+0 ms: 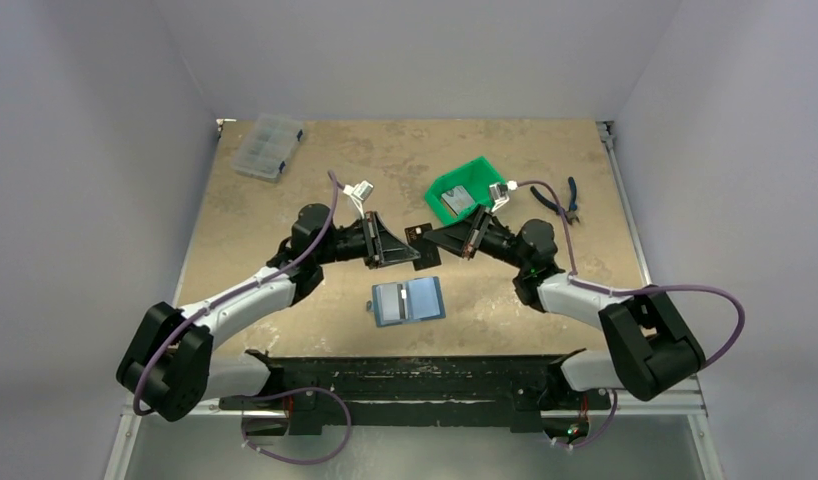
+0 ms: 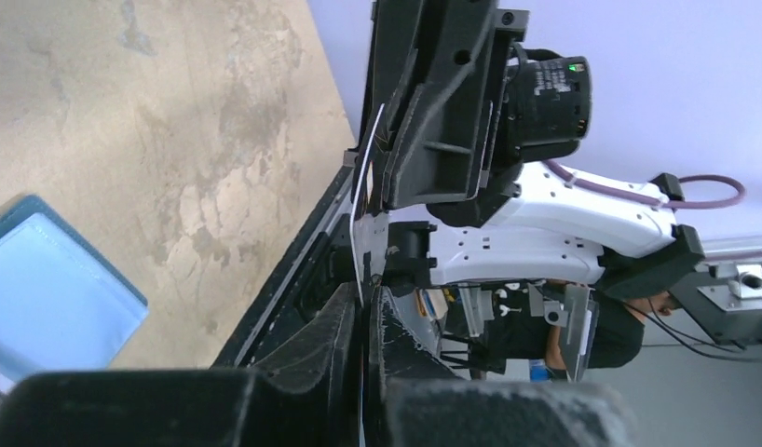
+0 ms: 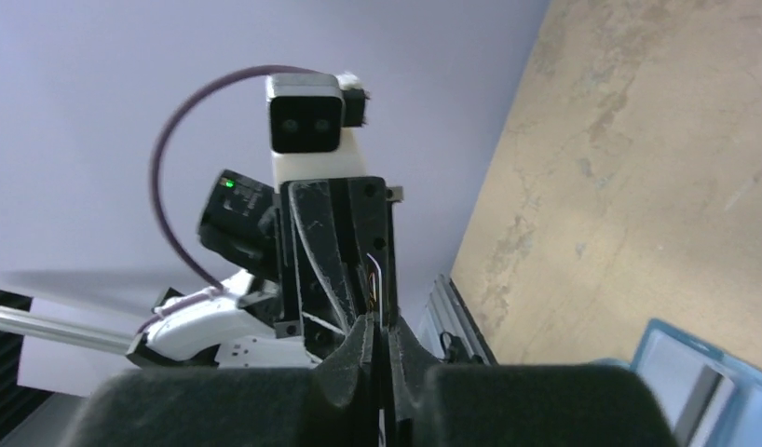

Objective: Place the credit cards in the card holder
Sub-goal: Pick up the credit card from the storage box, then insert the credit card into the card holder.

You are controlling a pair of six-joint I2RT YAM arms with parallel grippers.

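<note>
Credit card handover near the card holder.
My left gripper and right gripper both pinch it; I'd release right squarely, without twisting.

I work in a robotics lab cell. My mottled tan table is boxed in on three sides by plain pale walls. My two arms are bolted to a black beam at its near edge, with purple cables looping off them. A metal rail runs along the tabletop's side. A clear compartment box and pliers lie on the table, workshop fashion, and off the table's edge I see aluminium framing.
</note>
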